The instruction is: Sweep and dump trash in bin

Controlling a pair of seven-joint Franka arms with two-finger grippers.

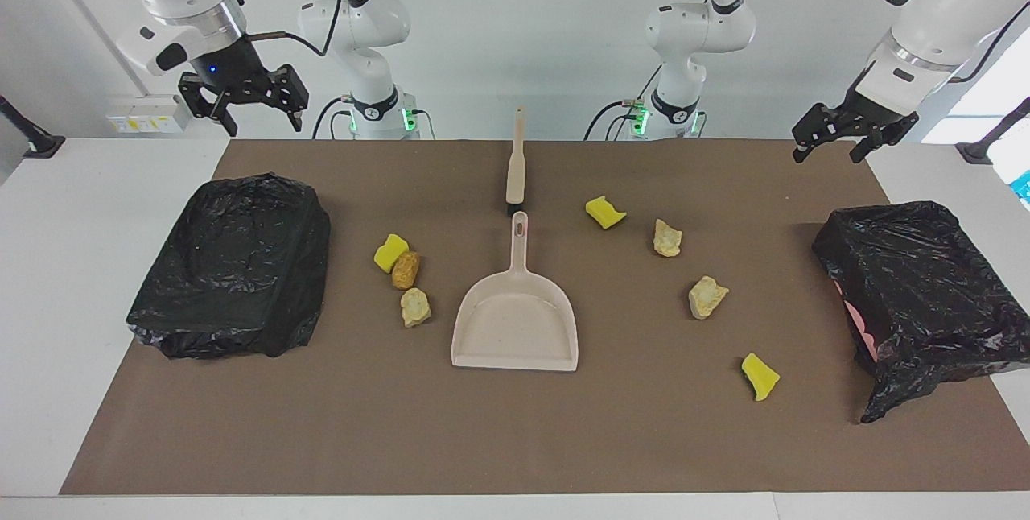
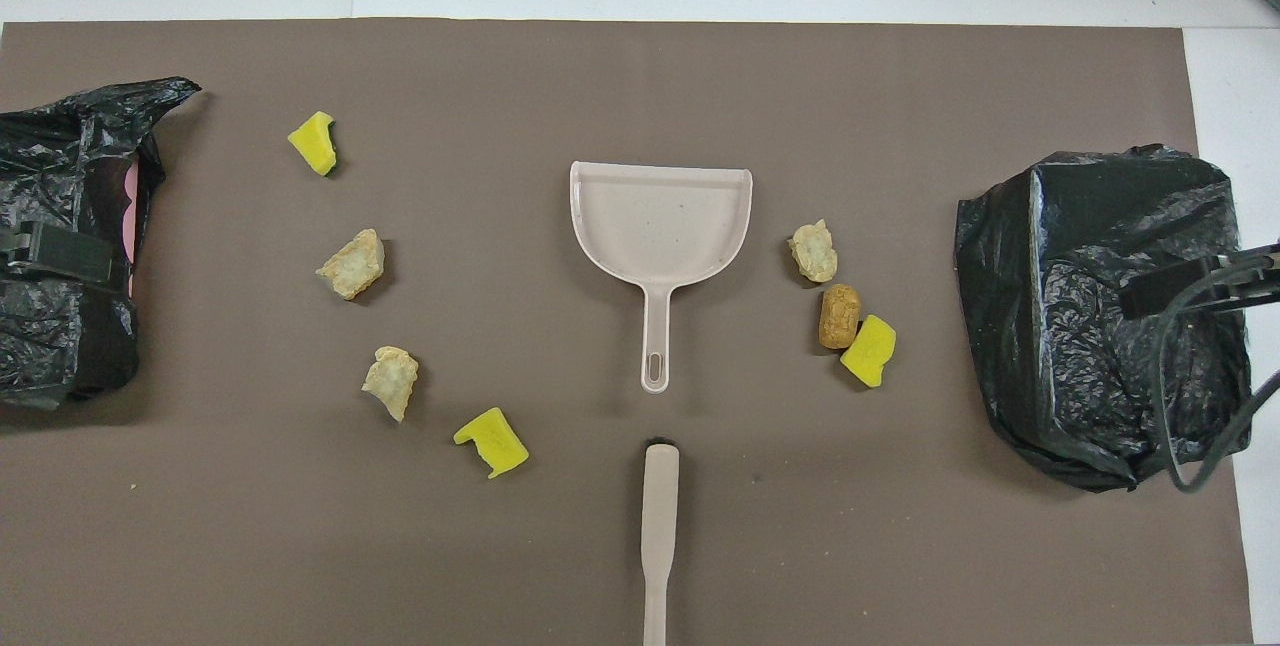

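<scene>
Several pieces of trash lie on the brown mat. A yellow sponge (image 1: 391,252), a brown lump (image 1: 405,270) and a beige lump (image 1: 415,307) cluster beside the beige dustpan (image 1: 515,319) toward the right arm's end. Two more yellow sponges (image 1: 605,212) (image 1: 760,376) and two beige lumps (image 1: 667,238) (image 1: 706,297) are scattered toward the left arm's end. A black-bagged bin (image 1: 233,262) sits at the right arm's end. My right gripper (image 1: 265,124) hangs open high over it. My left gripper (image 1: 829,151) hangs open, empty, over a second bagged bin (image 1: 917,286).
A beige brush (image 1: 516,166) lies in line with the dustpan's handle, nearer to the robots. The second bin shows pink under its loose bag. White table (image 1: 80,262) surrounds the mat.
</scene>
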